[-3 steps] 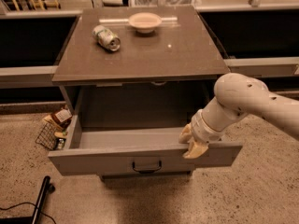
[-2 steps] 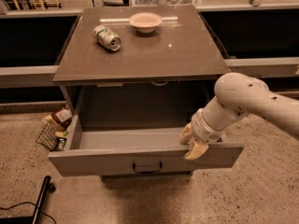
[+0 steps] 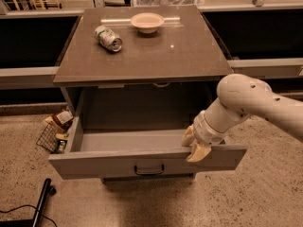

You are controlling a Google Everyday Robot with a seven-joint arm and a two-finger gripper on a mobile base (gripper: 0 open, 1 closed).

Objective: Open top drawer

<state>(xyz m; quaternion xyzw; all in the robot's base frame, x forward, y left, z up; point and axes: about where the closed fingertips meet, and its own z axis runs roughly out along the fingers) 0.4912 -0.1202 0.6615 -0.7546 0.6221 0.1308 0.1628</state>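
The top drawer [image 3: 104,162] of the grey cabinet stands pulled far out, and its inside looks empty. Its flat grey front carries a small dark pull handle [image 3: 149,169] at centre. My gripper [image 3: 194,145] is at the right part of the drawer's front rim, reaching down over the top edge from the right, well right of the handle. The white arm [image 3: 246,100] comes in from the right. The lower drawers are hidden beneath the open one.
On the cabinet top [image 3: 156,60] lie a tipped can [image 3: 108,37] and a small bowl [image 3: 147,21]. A wire basket with packets [image 3: 54,131] sits on the floor left of the cabinet. A black pole and cable [image 3: 40,205] lie at the bottom left. Dark shelving runs behind.
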